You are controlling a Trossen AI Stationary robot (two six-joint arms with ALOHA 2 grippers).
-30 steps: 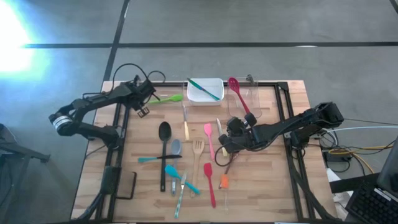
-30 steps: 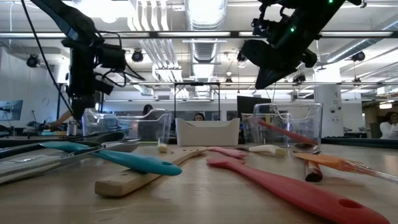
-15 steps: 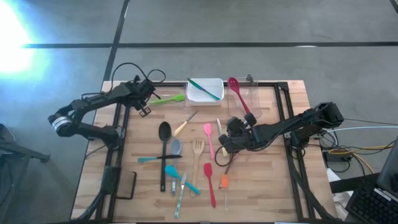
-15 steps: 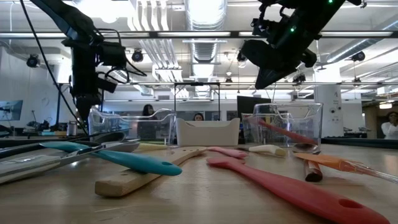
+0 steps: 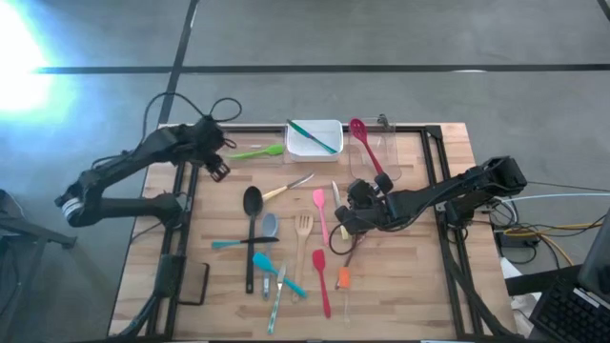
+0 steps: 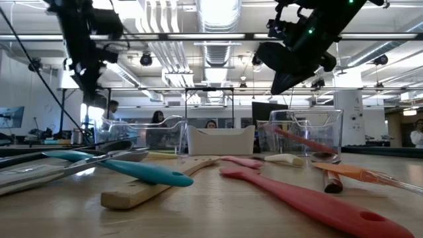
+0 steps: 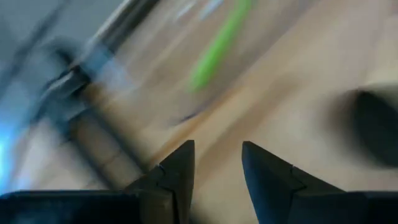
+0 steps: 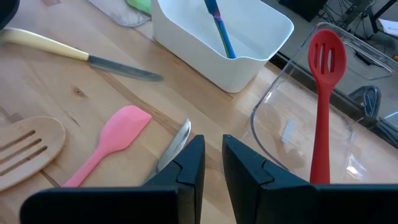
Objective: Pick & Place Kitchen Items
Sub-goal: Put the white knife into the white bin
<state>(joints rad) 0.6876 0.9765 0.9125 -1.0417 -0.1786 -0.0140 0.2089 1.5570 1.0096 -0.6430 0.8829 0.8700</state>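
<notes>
Many kitchen items lie loose mid-table: a black ladle (image 5: 252,224), a wooden fork (image 5: 303,238), a pink spatula (image 5: 320,211), a red spatula (image 5: 322,281) and a cream-handled knife (image 5: 286,188). A green utensil (image 5: 257,151) lies at the far left. My left gripper (image 5: 217,170) hangs above the table beside it, open and empty (image 7: 217,158). My right gripper (image 5: 343,221) hovers over the middle, right of the pink spatula. Its fingers are drawn to a narrow slit with nothing between them (image 8: 213,149).
A white tub (image 5: 315,140) at the far edge holds a teal utensil (image 8: 217,25). Right of it, a clear tub (image 8: 280,124) holds a red slotted spoon (image 8: 323,93). Teal and orange utensils lie toward the near edge (image 5: 276,272). A black clamp (image 5: 195,283) sits near left.
My left gripper has risen above the table's far left part and tipped, its arm drawing back toward the left edge, fingers still apart. The cream-handled knife has swung from lying near-to-far into a slant, its blade now pointing toward the far right.
</notes>
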